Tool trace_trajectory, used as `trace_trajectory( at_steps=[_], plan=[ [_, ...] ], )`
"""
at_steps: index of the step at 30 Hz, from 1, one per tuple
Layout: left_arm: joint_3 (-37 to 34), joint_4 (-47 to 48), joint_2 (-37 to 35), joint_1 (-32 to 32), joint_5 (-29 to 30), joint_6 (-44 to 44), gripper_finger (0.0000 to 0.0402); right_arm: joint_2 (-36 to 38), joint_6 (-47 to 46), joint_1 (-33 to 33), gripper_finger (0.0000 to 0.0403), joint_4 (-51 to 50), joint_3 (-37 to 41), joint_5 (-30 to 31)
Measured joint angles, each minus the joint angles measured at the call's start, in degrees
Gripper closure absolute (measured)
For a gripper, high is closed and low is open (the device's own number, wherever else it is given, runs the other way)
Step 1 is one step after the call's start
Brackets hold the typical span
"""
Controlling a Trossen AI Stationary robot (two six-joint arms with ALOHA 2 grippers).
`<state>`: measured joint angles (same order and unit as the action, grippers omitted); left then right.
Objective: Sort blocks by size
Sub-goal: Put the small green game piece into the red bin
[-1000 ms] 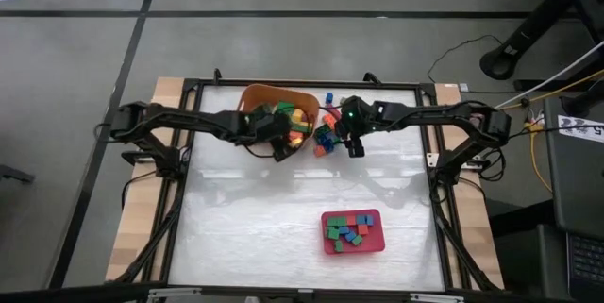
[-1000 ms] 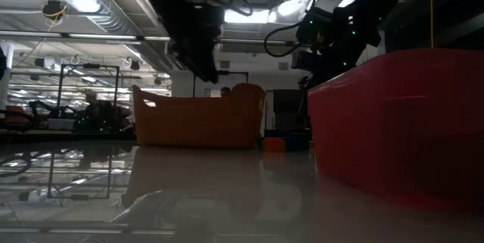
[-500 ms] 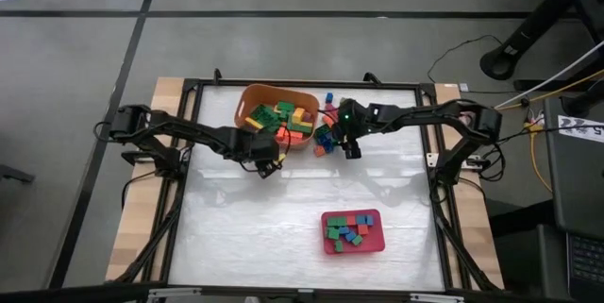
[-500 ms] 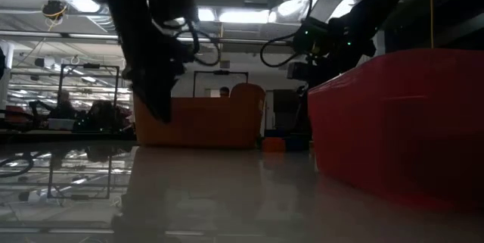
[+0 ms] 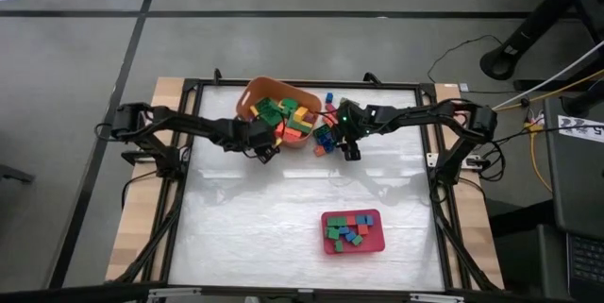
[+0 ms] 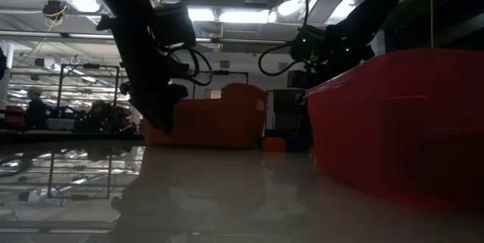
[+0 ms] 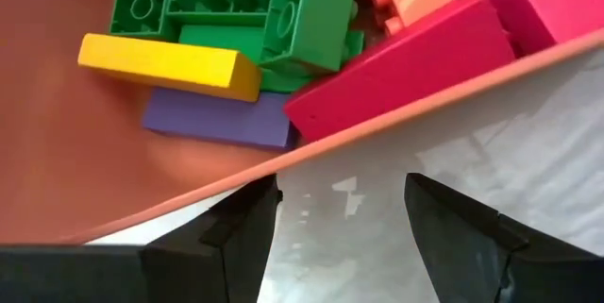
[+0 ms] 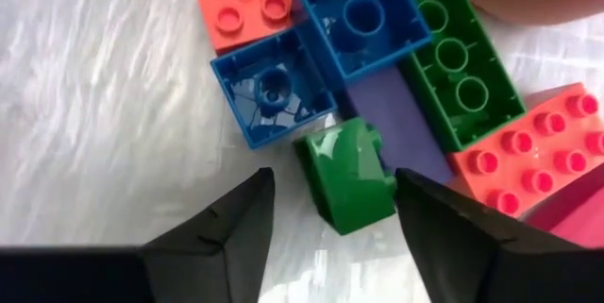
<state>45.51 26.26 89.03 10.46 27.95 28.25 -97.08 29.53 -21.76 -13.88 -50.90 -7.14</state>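
The blocks lie in three places: a heap in the orange tub (image 5: pixel 247 91), a loose cluster (image 5: pixel 324 139) on the table right of the tub, and several in the pink-red tray (image 5: pixel 376 243). My left gripper (image 7: pixel 340 237) is open, low over the table just outside the tub's near rim (image 7: pixel 396 119). Behind that rim lie green, yellow, purple and pink blocks (image 7: pixel 245 20). My right gripper (image 8: pixel 326 232) is open, slanting down over the loose cluster. Its fingers stand on either side of a small green block (image 8: pixel 347 178) that rests on the table beside two blue ones. My left gripper has one fingertip (image 7: pixel 257 210) right at the tub's near rim; whether it touches the rim I cannot tell.
A single blue block (image 5: pixel 329 97) lies by the table's far edge. The tray stands near the front right, and in the low view its red wall (image 6: pixel 393 122) hides my right gripper's fingers. White table (image 5: pixel 245 218) stretches between the tub and the tray.
My left gripper has come away from over the tub, toward the table's near-left. It has dropped low and rolled, still open, and now stands outside the tub's near rim. The tub has turned a little on the table.
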Motion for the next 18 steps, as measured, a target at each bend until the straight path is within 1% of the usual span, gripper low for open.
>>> trace_trajectory(
  at_steps=[5, 10, 11, 15, 18],
  plan=[
    [0.0, 0.1, 0.0, 0.6, 0.2, -3.0, 0.0180, 0.0, -1.2, 0.0, 0.0248, -0.1, 0.0, 0.0],
    [0.3, 0.2, -0.3, -0.3, 0.4, -1.8, 0.0180, 1.1, -1.3, 0.0, 0.0316, -1.6, 0.0, 0.3],
    [0.4, 0.2, -0.5, -0.9, 0.4, -1.6, 0.0180, 1.7, -1.3, 0.0, 0.0321, -2.7, -0.3, 0.9],
    [1.5, -0.1, -2.5, -3.8, 0.4, -1.7, 0.0180, 4.6, -1.5, 0.0, 0.0322, -11.4, -3.3, 2.1],
    [2.3, -0.2, -4.2, -6.0, 0.5, -1.1, 0.0180, 6.8, -5.0, 0.5, 0.0306, -17.7, -6.1, 2.0]
  ],
)
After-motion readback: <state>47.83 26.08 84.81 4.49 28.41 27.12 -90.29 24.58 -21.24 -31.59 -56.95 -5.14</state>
